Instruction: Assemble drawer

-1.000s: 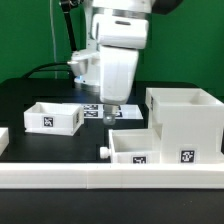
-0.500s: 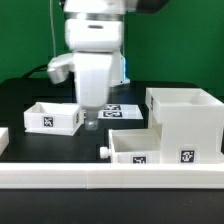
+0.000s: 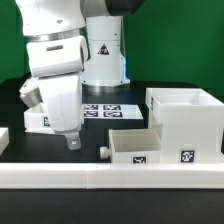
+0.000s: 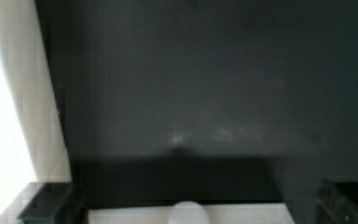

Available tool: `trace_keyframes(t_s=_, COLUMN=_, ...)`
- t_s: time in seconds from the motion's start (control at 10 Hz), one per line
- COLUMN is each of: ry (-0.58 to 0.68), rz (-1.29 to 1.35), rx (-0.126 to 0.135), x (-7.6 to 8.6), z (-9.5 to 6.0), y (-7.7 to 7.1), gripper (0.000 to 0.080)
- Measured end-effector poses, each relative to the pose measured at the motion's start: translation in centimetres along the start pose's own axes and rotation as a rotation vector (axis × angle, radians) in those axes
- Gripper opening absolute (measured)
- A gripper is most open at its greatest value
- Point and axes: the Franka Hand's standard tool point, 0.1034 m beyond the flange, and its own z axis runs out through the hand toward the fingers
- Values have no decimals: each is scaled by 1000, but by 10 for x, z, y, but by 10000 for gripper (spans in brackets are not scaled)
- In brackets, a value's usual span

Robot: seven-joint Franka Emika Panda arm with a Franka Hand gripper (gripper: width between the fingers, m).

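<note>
The large hollow white shell (image 3: 186, 118) stands at the exterior view's right. A knobbed tray (image 3: 134, 148) sticks out from its left side, its knob (image 3: 103, 153) pointing to the exterior view's left. The second tray (image 3: 34, 120) is mostly hidden behind my arm. My gripper (image 3: 72, 141) hangs just above the black table, in front of that second tray and apart from the knobbed tray. In the wrist view my gripper (image 4: 194, 203) is open, its dark fingers (image 4: 41, 205) wide apart. A blurred white edge with a rounded bump (image 4: 186, 212) shows between them; it holds nothing.
The marker board (image 3: 101, 109) lies flat on the table behind the gripper. A long low white rail (image 3: 110, 177) runs along the table's front edge. A white strip (image 4: 12, 90) borders the black table in the wrist view.
The arm has swung from over the marker board toward the exterior view's left and forward, and has come down. It now covers most of the left tray.
</note>
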Motion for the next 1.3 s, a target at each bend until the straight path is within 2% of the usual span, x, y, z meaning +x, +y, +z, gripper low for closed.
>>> trace_keyframes(t_s=0.3, ry=0, rz=0, rx=3, x=0, z=2, y=-1, gripper=649)
trace_keyframes(t_s=0.6, ry=20, rz=25, rx=24, x=21, z=18, y=-1, gripper=649)
trace_keyframes(t_s=0.7, ry=14, rz=24, rx=-1, x=21, z=20, y=1, gripper=649)
trace_keyframes(t_s=0.8, ry=14, rz=25, rx=1, x=21, z=22, y=-2, gripper=649)
trace_keyframes(t_s=0.9, ry=4, rz=26, rx=-31, x=20, z=24, y=-1, gripper=649)
trace_keyframes(t_s=1.1, ry=1, rz=29, rx=-41, x=25, z=26, y=0, gripper=649)
trace_keyframes(t_s=1.2, ry=-2, rz=33, rx=-64, x=30, z=27, y=3, gripper=649)
trace_keyframes(t_s=1.3, ry=-1, rz=38, rx=-64, x=35, z=28, y=3, gripper=649)
